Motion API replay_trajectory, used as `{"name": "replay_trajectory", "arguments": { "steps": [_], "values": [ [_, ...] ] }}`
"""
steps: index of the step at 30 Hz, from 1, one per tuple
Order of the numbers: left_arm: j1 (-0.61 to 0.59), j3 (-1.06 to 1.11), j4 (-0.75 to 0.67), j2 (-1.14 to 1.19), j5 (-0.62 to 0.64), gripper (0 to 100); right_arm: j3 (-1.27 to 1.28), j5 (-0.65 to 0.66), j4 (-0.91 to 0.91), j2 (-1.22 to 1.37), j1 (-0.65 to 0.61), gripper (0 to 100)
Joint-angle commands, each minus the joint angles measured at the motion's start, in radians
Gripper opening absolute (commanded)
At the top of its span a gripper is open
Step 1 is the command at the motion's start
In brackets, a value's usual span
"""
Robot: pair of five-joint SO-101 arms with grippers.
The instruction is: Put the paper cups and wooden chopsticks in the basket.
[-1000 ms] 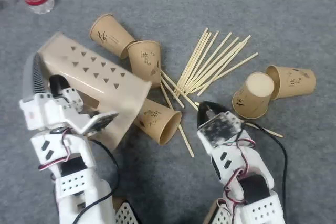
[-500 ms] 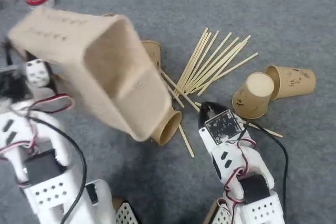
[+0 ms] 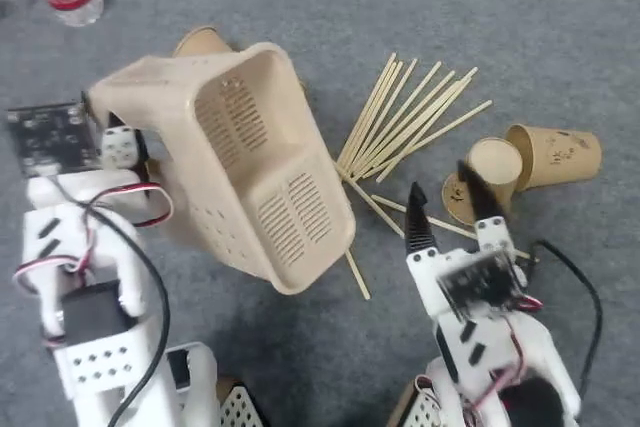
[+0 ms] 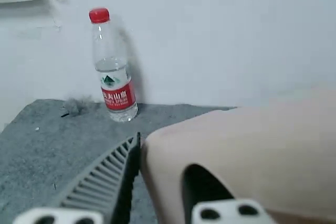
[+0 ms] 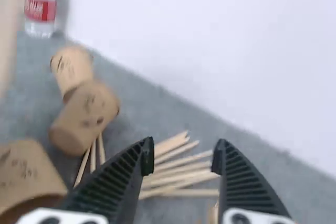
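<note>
**Tipping the basket toward a scattered job**

Up at the left, the left claw (image 3: pixel 118 139) is clenched on the wall of the basket (image 3: pixel 250 162), holding it tilted with its mouth turned up and toward the middle. I'd guess that is to make loading easier. Nothing lies inside yet. The right claw (image 3: pixel 443 199) hangs released and empty just beside two paper cups (image 3: pixel 485 182) lying on the bench (image 3: pixel 560 47), likely lining up a grab. The wooden chopsticks (image 3: pixel 405 127) lie fanned between basket and cups. A third cup (image 3: pixel 200 42) peeks from behind the basket.
</note>
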Motion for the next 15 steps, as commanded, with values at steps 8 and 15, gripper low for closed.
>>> {"name": "replay_trajectory", "arguments": {
  "steps": [8,15],
  "values": [
    [0.167,0.306,-0.288,-0.012,-0.157,1,-0.172,-0.035,-0.174,0.022,-0.027,15.1],
    [0.281,0.329,-0.353,-0.012,-0.176,1,-0.233,-0.081,-0.116,0.255,-0.262,20.7]
  ]
}}
